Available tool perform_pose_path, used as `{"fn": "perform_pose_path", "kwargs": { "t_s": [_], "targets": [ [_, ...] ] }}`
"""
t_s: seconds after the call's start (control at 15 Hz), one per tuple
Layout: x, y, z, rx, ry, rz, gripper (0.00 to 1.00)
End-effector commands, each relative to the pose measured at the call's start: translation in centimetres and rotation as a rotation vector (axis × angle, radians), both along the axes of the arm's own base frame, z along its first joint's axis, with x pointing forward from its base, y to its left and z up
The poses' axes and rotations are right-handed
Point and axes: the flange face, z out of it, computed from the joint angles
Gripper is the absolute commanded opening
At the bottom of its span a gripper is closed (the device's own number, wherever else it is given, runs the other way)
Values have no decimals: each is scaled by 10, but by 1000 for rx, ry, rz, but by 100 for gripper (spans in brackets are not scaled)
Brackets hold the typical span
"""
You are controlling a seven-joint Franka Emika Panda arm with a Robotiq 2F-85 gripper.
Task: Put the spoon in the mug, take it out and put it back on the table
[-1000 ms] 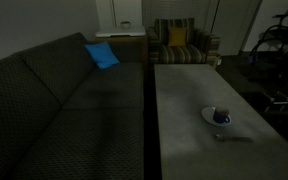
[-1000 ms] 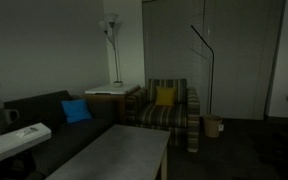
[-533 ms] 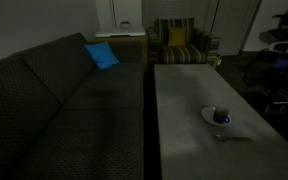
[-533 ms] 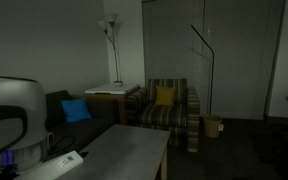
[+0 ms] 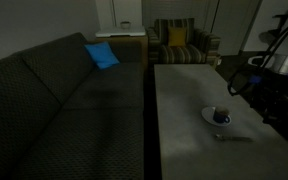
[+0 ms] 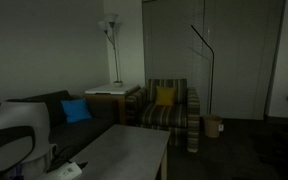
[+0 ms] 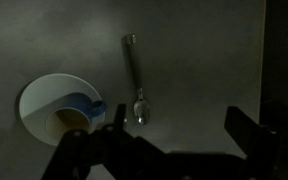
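The thin silvery spoon (image 7: 136,75) lies flat on the grey table (image 7: 204,60), bowl end nearest my fingers, also visible as a faint sliver (image 5: 234,138) in an exterior view. The dark blue mug (image 7: 76,112) stands on a white saucer (image 7: 39,98) just left of the spoon; in an exterior view the mug (image 5: 221,117) sits near the table's right side. My gripper (image 7: 181,125) hovers above the table, open, with nothing between its dark fingers (image 7: 246,128). The spoon's bowl lies close beside the left finger.
A dark patterned sofa (image 5: 64,95) with a blue cushion (image 5: 101,55) runs along the table's left side. A striped armchair (image 5: 179,42) stands beyond the far end. The robot arm (image 5: 269,80) reaches in from the right, and its white body (image 6: 14,140) fills a lower corner.
The arm has swung in from the right over the table's edge toward the mug and spoon. The spoon, mug and saucer have not moved.
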Motion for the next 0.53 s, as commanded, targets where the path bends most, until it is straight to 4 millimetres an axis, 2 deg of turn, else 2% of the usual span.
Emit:
{"fn": "perform_pose_path", "kwargs": {
  "t_s": [0.0, 0.07, 0.13, 0.33, 0.47],
  "targets": [
    [7, 0, -28, -6, 28, -33, 100],
    [9, 1, -26, 29, 34, -29, 100],
    [2, 4, -22, 6, 19, -23, 100],
    [6, 3, -28, 14, 23, -30, 100],
    [5, 22, -26, -5, 32, 43, 100]
  ]
}}
